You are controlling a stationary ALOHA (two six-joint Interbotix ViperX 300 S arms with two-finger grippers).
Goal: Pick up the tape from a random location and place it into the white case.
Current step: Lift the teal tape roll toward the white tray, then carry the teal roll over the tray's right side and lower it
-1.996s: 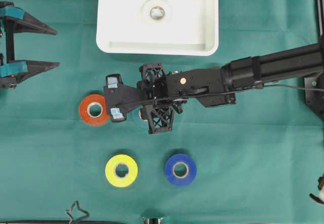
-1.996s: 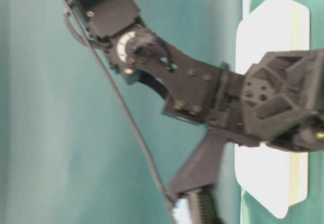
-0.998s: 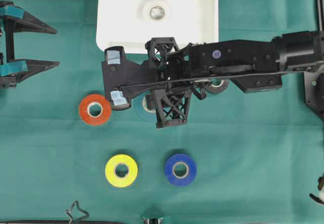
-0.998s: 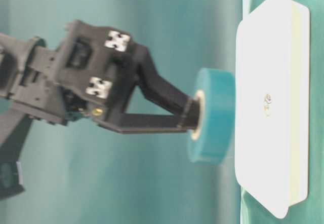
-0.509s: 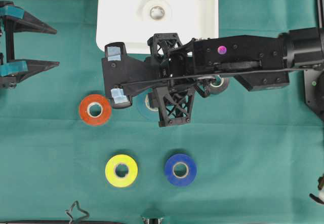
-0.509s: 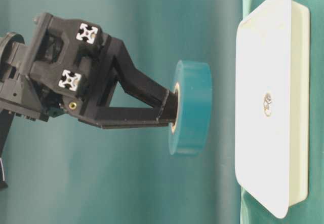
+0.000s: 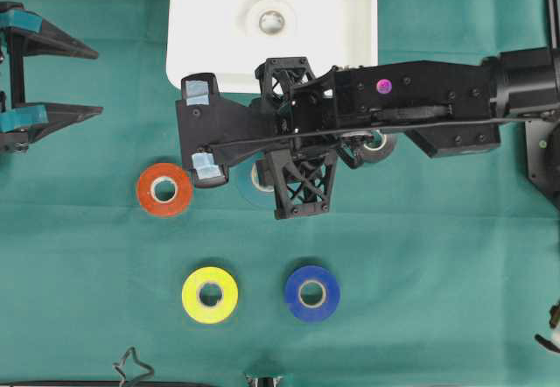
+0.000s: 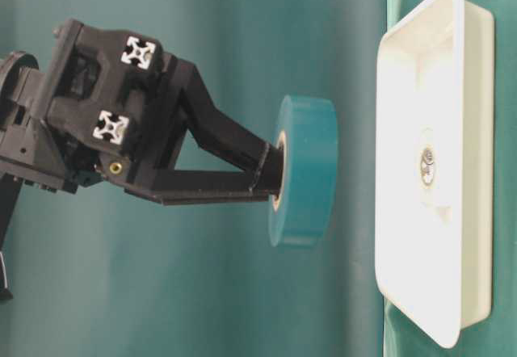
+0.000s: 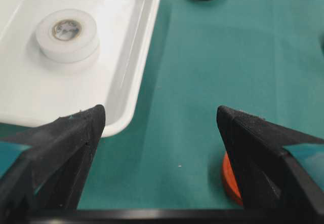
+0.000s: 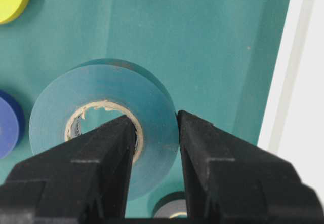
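We see the right pincer (image 10: 154, 133) clamped on the teal tape (image 10: 104, 127), one finger in its core, lifted off the counter (image 7: 420, 256); the white case (image 7: 210, 45) lies just beyond. The left pincer (image 9: 159, 133) gapes wide.

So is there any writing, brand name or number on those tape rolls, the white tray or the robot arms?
None can be read.
Teal tape roll: plain, only a bare cardboard core.
White tape roll in the white case: its core shows a mark too small to read.
Orange, yellow and blue rolls: no print visible.
Right gripper: no lettering.
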